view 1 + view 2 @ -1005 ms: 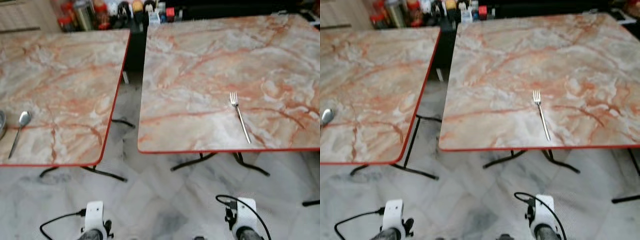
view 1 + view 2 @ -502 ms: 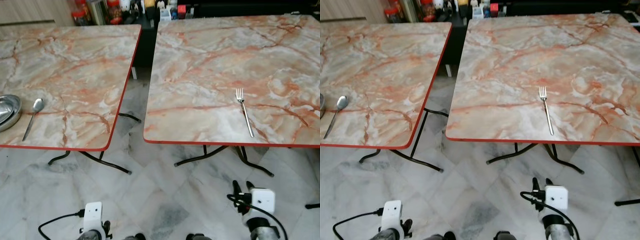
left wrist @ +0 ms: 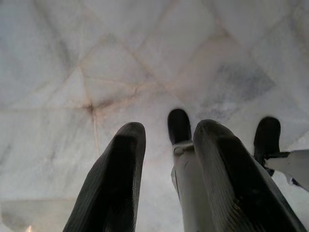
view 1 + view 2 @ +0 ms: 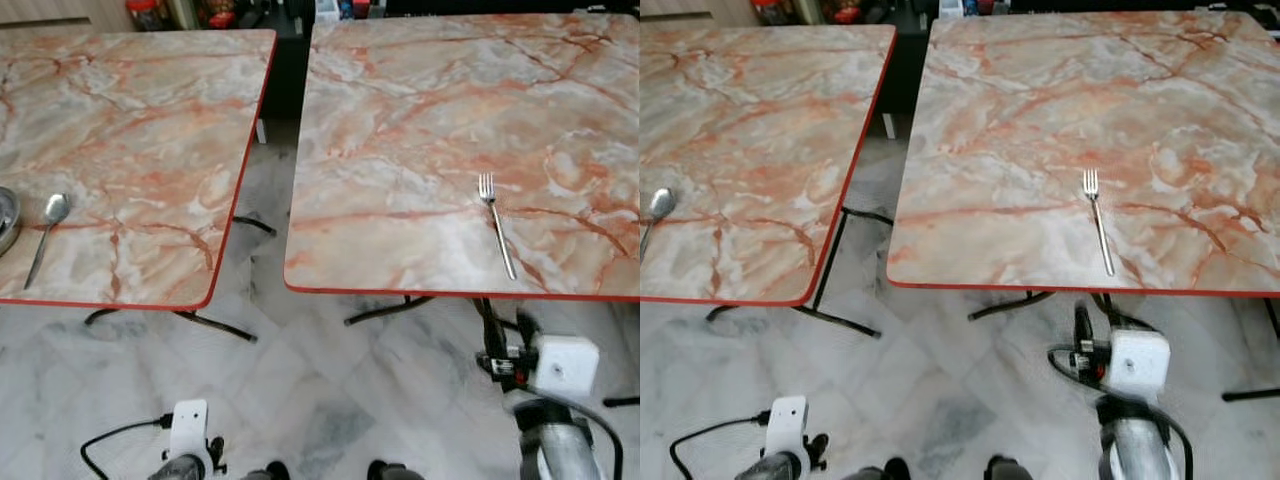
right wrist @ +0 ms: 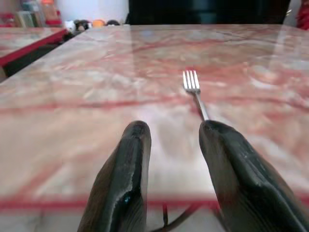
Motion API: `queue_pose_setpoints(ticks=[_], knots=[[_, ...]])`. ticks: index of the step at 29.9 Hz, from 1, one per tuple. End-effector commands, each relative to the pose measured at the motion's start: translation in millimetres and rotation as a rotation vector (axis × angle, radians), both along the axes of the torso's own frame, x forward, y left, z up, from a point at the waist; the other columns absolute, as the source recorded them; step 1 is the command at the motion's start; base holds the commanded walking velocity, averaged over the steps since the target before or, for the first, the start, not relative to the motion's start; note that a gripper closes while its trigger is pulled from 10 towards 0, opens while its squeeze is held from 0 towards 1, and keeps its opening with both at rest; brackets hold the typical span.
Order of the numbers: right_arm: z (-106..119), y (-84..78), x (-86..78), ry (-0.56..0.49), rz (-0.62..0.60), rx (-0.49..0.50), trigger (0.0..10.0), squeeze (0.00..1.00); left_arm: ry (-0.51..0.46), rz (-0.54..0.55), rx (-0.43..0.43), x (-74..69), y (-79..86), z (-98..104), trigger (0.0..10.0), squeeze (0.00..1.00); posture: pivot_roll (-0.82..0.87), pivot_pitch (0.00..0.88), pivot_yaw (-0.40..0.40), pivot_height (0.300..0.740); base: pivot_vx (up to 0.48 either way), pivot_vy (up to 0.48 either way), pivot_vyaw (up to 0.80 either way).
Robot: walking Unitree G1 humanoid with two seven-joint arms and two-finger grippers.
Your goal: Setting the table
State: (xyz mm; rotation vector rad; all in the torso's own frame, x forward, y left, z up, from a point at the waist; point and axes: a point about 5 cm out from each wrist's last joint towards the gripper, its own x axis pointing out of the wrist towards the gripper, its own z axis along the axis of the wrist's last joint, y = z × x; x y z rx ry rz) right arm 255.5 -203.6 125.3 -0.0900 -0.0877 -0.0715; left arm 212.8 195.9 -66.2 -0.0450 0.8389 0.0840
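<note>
right table (image 4: 420, 110): marble-patterned top with red edging, on black legs; set just beside the left table, with a narrow gap between them.
fork (image 4: 497, 225): laid flat on the right table near its front edge, tines pointed away from the robot, handle toward the edge; nothing touches it.
right gripper (image 5: 174, 145): raised to tabletop level just off the front edge of the right table, pointed across the top; fingers (image 5: 126, 174) are held apart, nothing is between them. In the wrist view the fork is seen ahead, its handle running toward the gap; no contact is seen.
right arm (image 4: 548, 400): seen low in the head views, below the table's front edge, under the fork's position.
left table (image 4: 130, 120): same marble top and red edging.
spoon (image 4: 45, 235): laid on the left table near the front left, bowl away from the robot.
metal bowl (image 4: 6, 215): partly cut off at the frame edge, just beside the spoon.
left gripper (image 3: 166, 159): hung low, pointed down at the marble floor (image 3: 96, 72); fingers spread, empty.
bottles (image 4: 150, 10): jars and bottles are grouped beyond the tables' far edge; too blurred to be identified.
</note>
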Motion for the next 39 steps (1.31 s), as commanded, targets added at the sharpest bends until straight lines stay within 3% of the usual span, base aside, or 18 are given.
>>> queue_pose_setpoints(ticks=[1, 3, 4, 8, 14, 28, 39], knots=[[-7, -8.3, 16.7, 0.086, -0.06, -0.017, 10.0, 0.0, 0.053, -0.001, 0.012, -13.2, 3.4, -7, 10.0, 0.0, -0.12, 0.157, 0.061, 0.74, 0.0, 0.0, 0.0], [-3, -9.3, 26.2, 0.088, -0.069, -0.021, 10.0, 0.0, 0.052, -0.003, 0.013, -13.2, 3.0, -7, 10.0, 0.0, -0.12, 0.156, 0.056, 0.74, 0.0, 0.0, 0.0], [7, -9.4, 41.9, 0.074, -0.072, -0.018, 10.0, 0.0, 0.052, 0.002, 0.014, -14.1, 2.3, -8, 10.0, 0.0, -0.11, 0.15, 0.056, 0.74, 0.307, 0.0, 0.0], [18, -11.4, 58.4, 0.072, -0.084, -0.053, 10.0, 0.0, 0.056, 0.007, 0.017, -16.2, 1.7, -9, 10.0, 0.0, -0.11, 0.145, 0.052, 0.74, 0.32, 0.0, 0.0], [30, -23.8, 74.0, 0.068, -0.153, -0.008, 10.0, 0.0, 0.062, 0.008, 0.021, -18.3, 2.1, -10, 10.0, 0.0, -0.1, 0.152, 0.055, 0.74, 0.375, 0.0, -0.27], [29, -11.7, 78.2, 0.06, -0.128, 0.02, 10.0, 0.0, 0.064, 0.016, 0.017, -17.6, 1.6, -10, 10.0, 0.0, -0.09, 0.176, 0.064, 0.74, 0.373, 0.0, -0.11], [28, -13.2, 69.8, 0.113, -0.133, 0.003, 10.0, 0.0, 0.059, 0.016, 0.016, -16.6, 0.4, -10, 10.0, 0.0, -0.09, 0.186, 0.067, 0.74, 0.0, 0.0, 0.0]])
